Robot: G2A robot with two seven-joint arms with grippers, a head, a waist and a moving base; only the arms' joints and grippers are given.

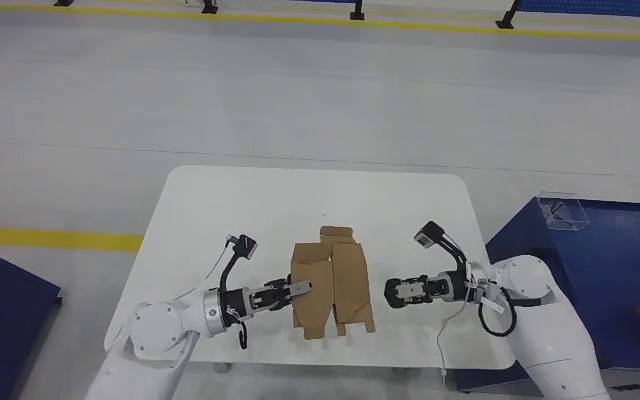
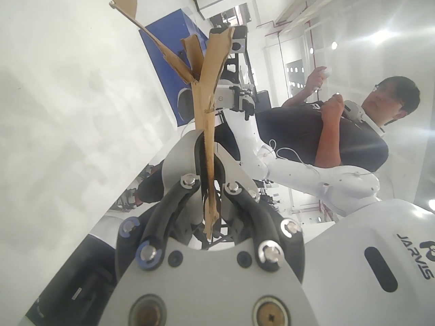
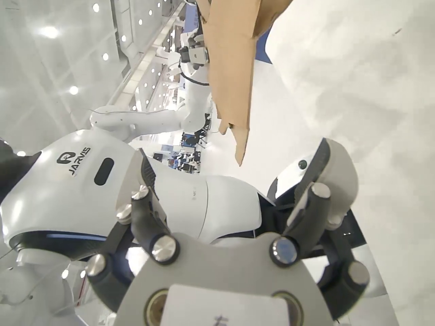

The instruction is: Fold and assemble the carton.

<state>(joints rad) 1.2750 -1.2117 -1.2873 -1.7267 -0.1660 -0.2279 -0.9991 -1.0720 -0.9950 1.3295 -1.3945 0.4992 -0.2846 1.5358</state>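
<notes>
**A big industrial robot-testing hall**

This is a wide factory-style hall, not a home or an office; a pale grey floor [image 1: 300, 90] spreads far beyond the white desk [image 1: 200, 200], which stands alone in open space; yellow lane lines [image 1: 70, 239] are painted across that floor, as on a plant walkway; blue panels [image 1: 590, 5] on black feet [image 1: 509, 20] fence the far side; blue cabinets [image 1: 600, 240] stand near the desk's two ends, one carrying a clear box [image 1: 560, 208]; the right wrist view shows a high ceiling with long rows of lamps [image 3: 149, 11], and distant work stations [image 3: 185, 156] crowded with equipment; in the left wrist view white beams [image 2: 306, 1] cross overhead.
</notes>
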